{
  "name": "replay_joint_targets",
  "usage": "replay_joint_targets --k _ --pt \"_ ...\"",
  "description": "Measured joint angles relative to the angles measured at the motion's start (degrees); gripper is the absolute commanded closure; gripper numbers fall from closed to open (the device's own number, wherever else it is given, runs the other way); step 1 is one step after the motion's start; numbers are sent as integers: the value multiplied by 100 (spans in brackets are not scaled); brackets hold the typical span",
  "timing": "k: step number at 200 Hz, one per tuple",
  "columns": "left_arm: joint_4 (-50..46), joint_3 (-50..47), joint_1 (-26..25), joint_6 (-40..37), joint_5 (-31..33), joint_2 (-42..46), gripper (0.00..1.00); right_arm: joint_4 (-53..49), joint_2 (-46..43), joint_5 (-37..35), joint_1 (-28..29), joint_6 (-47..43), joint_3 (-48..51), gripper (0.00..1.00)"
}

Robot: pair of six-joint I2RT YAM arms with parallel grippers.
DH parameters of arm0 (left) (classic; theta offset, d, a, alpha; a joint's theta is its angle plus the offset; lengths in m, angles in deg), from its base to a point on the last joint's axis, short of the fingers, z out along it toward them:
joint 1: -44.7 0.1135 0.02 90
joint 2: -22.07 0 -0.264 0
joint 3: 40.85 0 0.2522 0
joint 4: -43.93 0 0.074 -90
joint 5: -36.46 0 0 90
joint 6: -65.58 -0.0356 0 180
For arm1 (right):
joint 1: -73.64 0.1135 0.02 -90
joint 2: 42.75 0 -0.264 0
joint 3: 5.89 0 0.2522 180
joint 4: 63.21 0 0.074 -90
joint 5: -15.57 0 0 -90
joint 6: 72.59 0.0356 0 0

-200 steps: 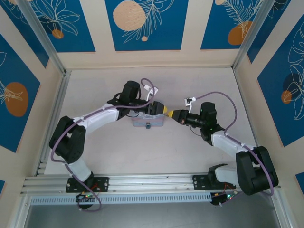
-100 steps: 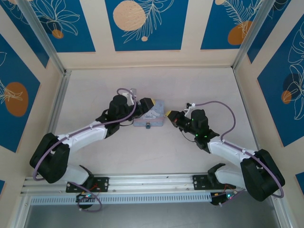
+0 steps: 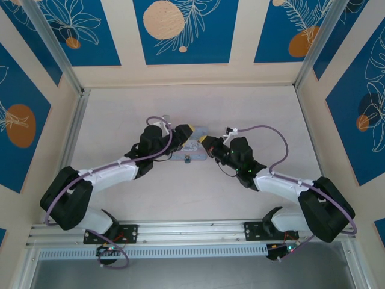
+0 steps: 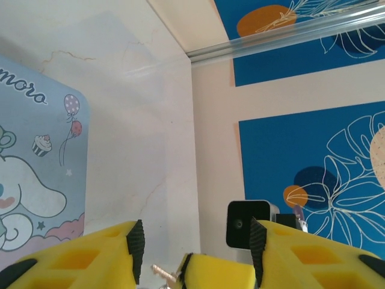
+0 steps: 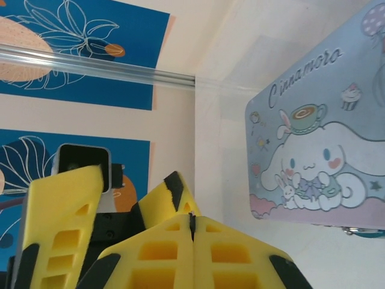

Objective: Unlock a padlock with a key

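Observation:
The pale blue cartoon tin [image 3: 187,149] lies mid-table, and the tiny dark padlock [image 3: 187,159] hangs at its near edge. A teal sliver of the padlock [image 5: 360,232] peeks out under the tin [image 5: 319,150] in the right wrist view. My right gripper [image 3: 206,142] [image 5: 192,224] is shut on the key [image 4: 161,272], whose thin brass blade sticks out of its yellow tip. My left gripper [image 3: 189,130] [image 4: 195,250] is open over the tin's far edge. Its two fingers [image 5: 60,211] face the right gripper's tip across a gap. The tin [image 4: 36,168] lies to the left in the left wrist view.
Both arms reach in low from the near rail [image 3: 192,232] and nearly meet over the tin. Blue-patterned walls [image 3: 180,30] enclose the table on three sides, with aluminium posts [image 3: 54,54] in the corners.
My right gripper has slid left until its tip sits just short of the left fingers. My left gripper pulled back left toward the tin's far edge, and its jaws have narrowed.

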Motion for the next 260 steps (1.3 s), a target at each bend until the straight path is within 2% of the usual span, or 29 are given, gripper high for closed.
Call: replay_joint_targets --k 42,117,136,147,164,170,190,201,232,260 --pt "146 -72 -35 149 22 -105 56 96 59 -125 118 9 -96 100" --pt "221 -162 -55 254 166 -105 90 236 313 -160 177 94 -179 100" --pt "221 -181 -55 269 192 -105 94 282 319 -170 192 114 -179 100" --pt "245 -181 -55 273 197 -105 100 289 337 -179 192 118 -179 100" --pt "264 -186 -55 275 229 -105 100 299 356 -192 192 136 -179 100" --pt "264 -186 -55 273 234 -105 100 306 356 -190 192 136 -179 91" --pt "258 -186 -68 223 232 -103 100 295 354 -184 184 151 -179 52" --pt "210 -184 -70 111 229 -96 100 236 321 -151 138 127 -175 41" --pt "-328 -50 -70 -516 203 90 100 -70 -157 105 -275 -155 -13 39" --pt "-553 210 -52 -1056 -66 227 100 -188 -485 796 -846 -734 4 42"
